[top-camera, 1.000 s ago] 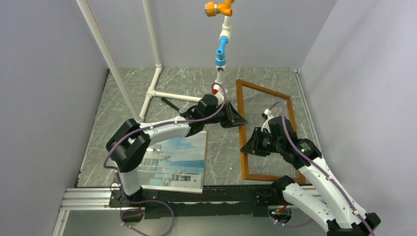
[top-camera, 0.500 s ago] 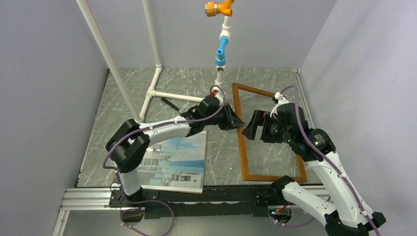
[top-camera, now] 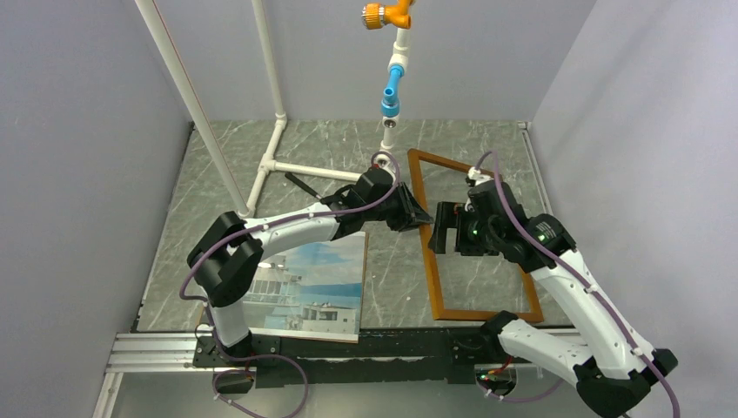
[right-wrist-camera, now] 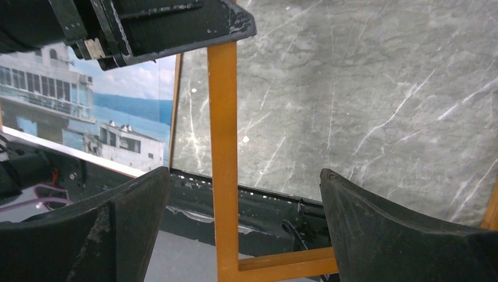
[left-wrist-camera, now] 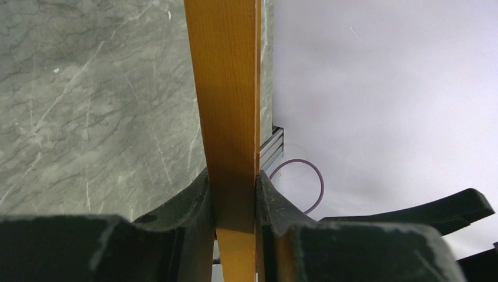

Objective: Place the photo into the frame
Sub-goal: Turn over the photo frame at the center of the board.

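Note:
The frame (top-camera: 432, 287) of orange-brown wood lies at the right of the grey marble table, its far end tilted left. My left gripper (top-camera: 422, 216) is shut on its left rail; in the left wrist view the rail (left-wrist-camera: 229, 88) runs up from between the pads of that gripper (left-wrist-camera: 233, 200). My right gripper (top-camera: 444, 229) hangs open just beside it over the same rail. In the right wrist view the rail (right-wrist-camera: 223, 147) passes between the wide-apart fingers of the right gripper (right-wrist-camera: 246, 205) without touching them. The photo (top-camera: 313, 287), a white building with blue sky and sea, lies face up at the near left and shows as the print (right-wrist-camera: 88, 100).
A white pipe stand (top-camera: 278, 131) rises at the back left, and a hanging pipe with blue and orange fittings (top-camera: 392, 87) hangs just beyond the frame's far corner. A small black object (top-camera: 300, 185) lies by the pipe base. Grey walls close both sides; an aluminium rail (top-camera: 157, 348) edges the near side.
My right gripper has let go of the frame's left rail, opened wide and moved farther along it toward my left gripper. The frame's far end has swung slightly left. The left grip holds.

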